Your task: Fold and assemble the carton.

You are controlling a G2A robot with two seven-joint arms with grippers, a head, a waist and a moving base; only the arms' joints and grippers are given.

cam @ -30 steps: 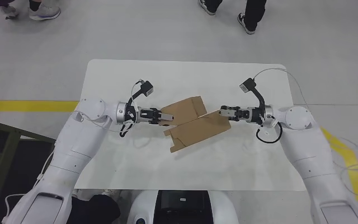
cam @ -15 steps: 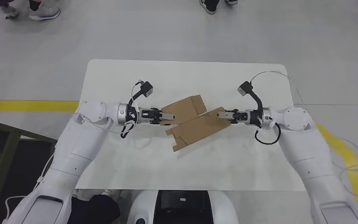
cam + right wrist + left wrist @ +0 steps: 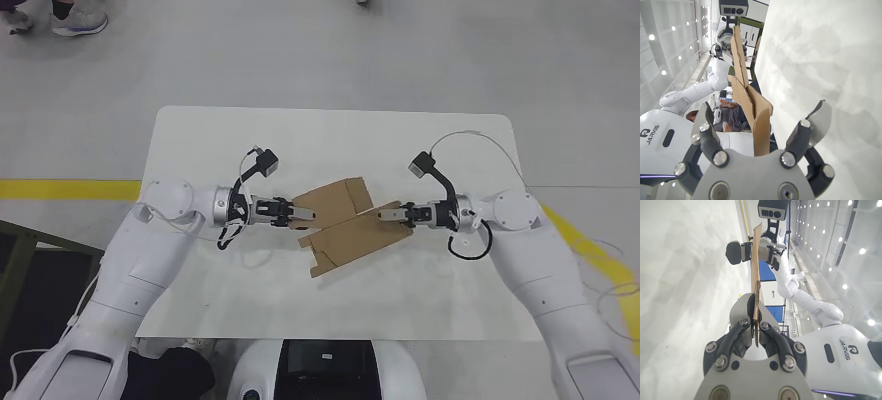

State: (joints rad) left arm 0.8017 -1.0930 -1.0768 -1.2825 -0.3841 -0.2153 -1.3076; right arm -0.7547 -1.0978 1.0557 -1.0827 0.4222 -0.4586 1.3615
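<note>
The carton [image 3: 345, 222] is a flat brown cardboard blank, held above the middle of the white table [image 3: 200, 150] between both arms. My left gripper [image 3: 305, 215] is shut on the carton's left edge; in the left wrist view its pads [image 3: 751, 306] pinch the folded cardboard [image 3: 755, 262]. At the carton's right edge, my right gripper [image 3: 385, 213] stands open, its fingers spread wide on either side of the cardboard flap [image 3: 761, 128] without pressing it. The left wrist view also shows that right gripper [image 3: 753, 253] straddling the far end of the carton.
The table's bare surface lies all around the carton. A thin cable [image 3: 470, 130] loops over the table's back right corner. A yellow floor line [image 3: 60, 188] runs beside the table's left edge.
My right gripper has moved left, farther over the carton's right edge. The carton and my left gripper have shifted slightly right and toward the front.
</note>
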